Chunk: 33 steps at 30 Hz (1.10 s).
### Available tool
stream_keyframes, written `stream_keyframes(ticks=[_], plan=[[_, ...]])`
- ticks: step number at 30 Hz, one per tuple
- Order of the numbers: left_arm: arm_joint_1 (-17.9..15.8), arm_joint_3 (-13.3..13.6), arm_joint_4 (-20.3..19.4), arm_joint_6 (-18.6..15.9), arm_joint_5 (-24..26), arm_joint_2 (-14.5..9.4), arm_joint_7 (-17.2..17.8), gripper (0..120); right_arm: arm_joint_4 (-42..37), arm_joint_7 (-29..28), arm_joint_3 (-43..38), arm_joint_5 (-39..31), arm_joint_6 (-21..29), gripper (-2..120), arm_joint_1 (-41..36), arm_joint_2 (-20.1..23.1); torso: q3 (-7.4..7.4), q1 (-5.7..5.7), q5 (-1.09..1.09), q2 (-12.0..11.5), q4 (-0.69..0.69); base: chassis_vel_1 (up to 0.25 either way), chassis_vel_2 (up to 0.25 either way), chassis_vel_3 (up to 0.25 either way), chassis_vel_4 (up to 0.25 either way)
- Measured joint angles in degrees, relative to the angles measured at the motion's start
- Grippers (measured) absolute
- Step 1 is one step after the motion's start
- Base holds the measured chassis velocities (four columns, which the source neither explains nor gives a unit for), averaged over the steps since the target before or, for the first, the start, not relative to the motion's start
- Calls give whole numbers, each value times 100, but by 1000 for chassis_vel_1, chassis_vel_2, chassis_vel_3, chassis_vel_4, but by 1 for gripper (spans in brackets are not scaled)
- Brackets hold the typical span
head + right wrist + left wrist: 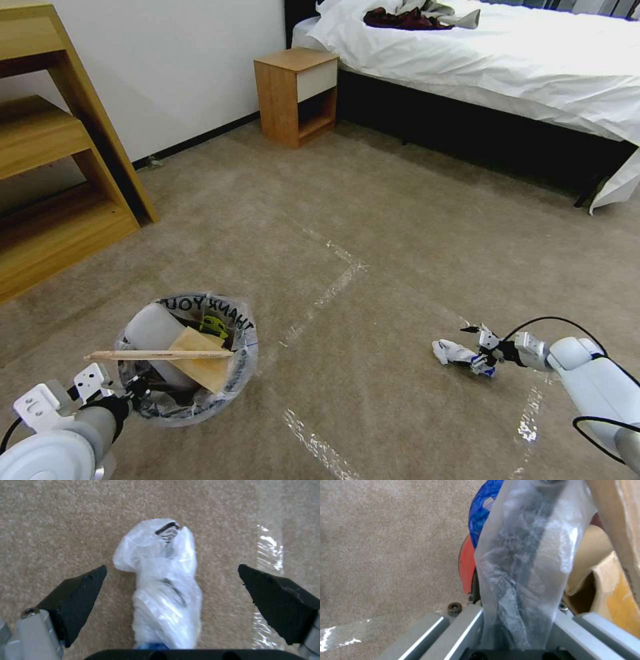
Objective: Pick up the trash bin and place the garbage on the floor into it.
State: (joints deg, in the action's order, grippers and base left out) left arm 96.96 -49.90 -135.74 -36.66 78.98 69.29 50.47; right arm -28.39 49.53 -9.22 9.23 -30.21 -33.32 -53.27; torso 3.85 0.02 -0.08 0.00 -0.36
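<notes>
The trash bin (190,363) stands at the lower left, lined with a clear "THANK YOU" bag; a wooden stick (157,355), a cardboard scrap (203,363) and a white piece lie in it. My left gripper (137,388) is shut on the bin's near rim, and the left wrist view shows the bag (520,567) pinched over the red-and-blue wall (467,565). A white-blue wad of garbage (452,351) lies on the floor (373,220) at the right. My right gripper (472,350) is open low over it, with the wad (166,585) between the black fingertips (80,592).
A wooden shelf unit (53,167) stands at the left, with a small nightstand (297,93) against the back wall. A bed (507,60) with white sheets fills the far right. Shiny tape lines (333,283) cross the open carpet in the middle.
</notes>
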Motion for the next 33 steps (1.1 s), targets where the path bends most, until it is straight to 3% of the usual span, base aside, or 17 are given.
stream_keyframes(ticks=[13, 33], plan=[[-22, 4, 66, 0, -60, -16, -28, 0, 328, -156, -10, 150, 16, 100, -15, -228, 0, 0, 0, 0, 0, 0, 0, 0, 0], [-118, 65, 118, 8, -43, -86, -56, 0, 465, -338, -14, 190, 67, 100, -37, -187, 0, 0, 0, 0, 0, 0, 0, 0, 0]])
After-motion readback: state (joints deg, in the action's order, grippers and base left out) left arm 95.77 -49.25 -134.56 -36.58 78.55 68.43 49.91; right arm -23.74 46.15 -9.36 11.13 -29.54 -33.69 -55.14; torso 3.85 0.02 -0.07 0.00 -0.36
